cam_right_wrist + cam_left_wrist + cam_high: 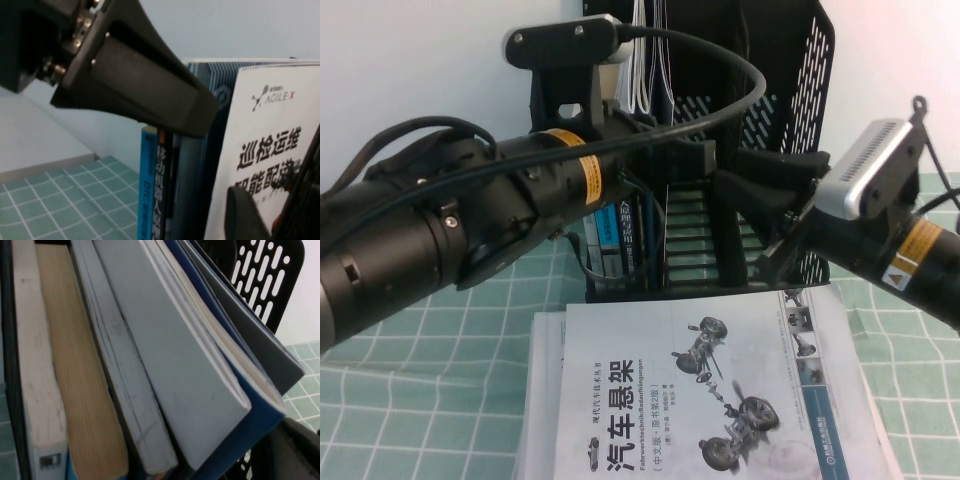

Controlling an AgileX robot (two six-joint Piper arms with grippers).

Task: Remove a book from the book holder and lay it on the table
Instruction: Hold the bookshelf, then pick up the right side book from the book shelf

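Two claws meet at the book holder [810, 90], which stands toward the far edge of the worktop [420, 400]. The right claw [725, 180] is spread open, and the book [270, 150] stands upright in the rack just beyond it, its cover facing the claw. The left claw [655, 165] reaches in among the upright books [150, 365]; I cannot tell whether it is open or closed. A white car-chassis book [700, 400] lies flat at the near edge. Behind is a pale wall [420, 60].

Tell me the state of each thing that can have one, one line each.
AgileX booklet: upright in the book holder.
White car-chassis book: flat on the table.
Blue-spined books: upright in holder.
Left gripper: at the holder.
Right gripper: at the holder.
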